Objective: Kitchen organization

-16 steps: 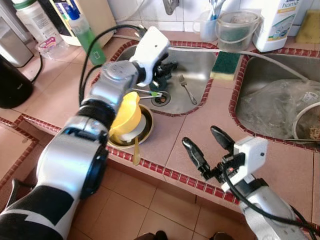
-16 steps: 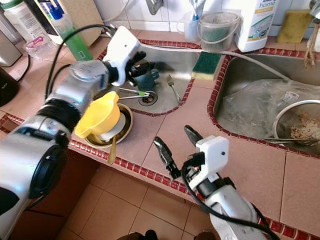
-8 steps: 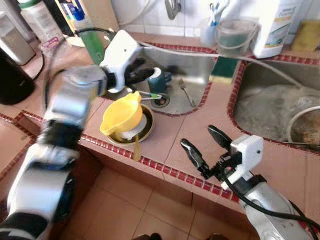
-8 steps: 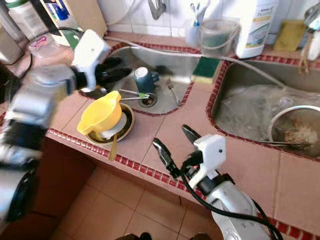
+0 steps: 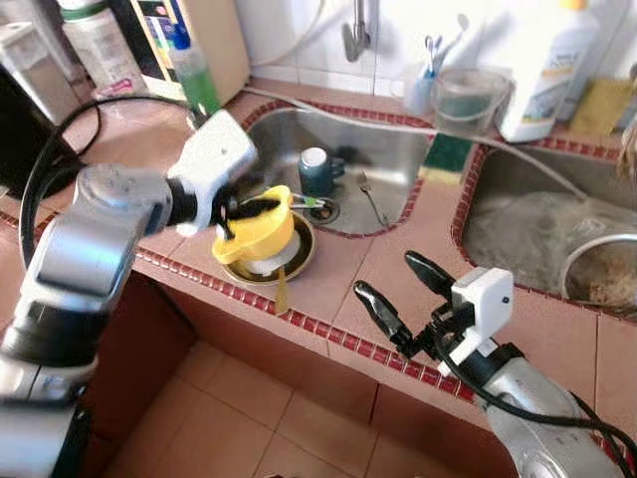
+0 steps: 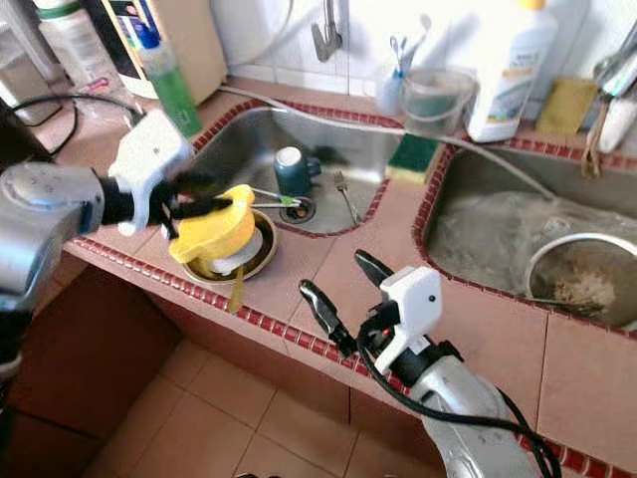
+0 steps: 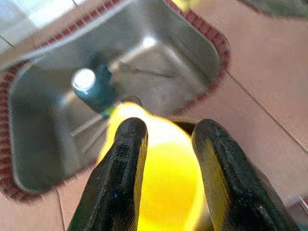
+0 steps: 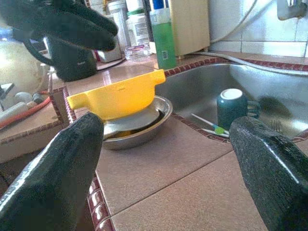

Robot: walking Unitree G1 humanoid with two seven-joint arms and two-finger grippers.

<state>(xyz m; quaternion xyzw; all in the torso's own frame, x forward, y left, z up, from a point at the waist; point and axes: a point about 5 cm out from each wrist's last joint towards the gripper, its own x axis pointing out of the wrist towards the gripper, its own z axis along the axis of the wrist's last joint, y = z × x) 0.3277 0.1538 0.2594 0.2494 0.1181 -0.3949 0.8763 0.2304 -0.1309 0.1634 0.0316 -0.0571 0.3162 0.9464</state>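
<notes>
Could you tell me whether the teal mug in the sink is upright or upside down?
Upside down: the teal mug stands in the sink with its pale base facing up.

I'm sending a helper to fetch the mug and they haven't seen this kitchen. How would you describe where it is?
Find the left steel sink set in the tiled counter. The mug stands upside down on its floor beside the drain, near a fork. It is the only dark teal thing in that basin, its pale base facing up.
</notes>
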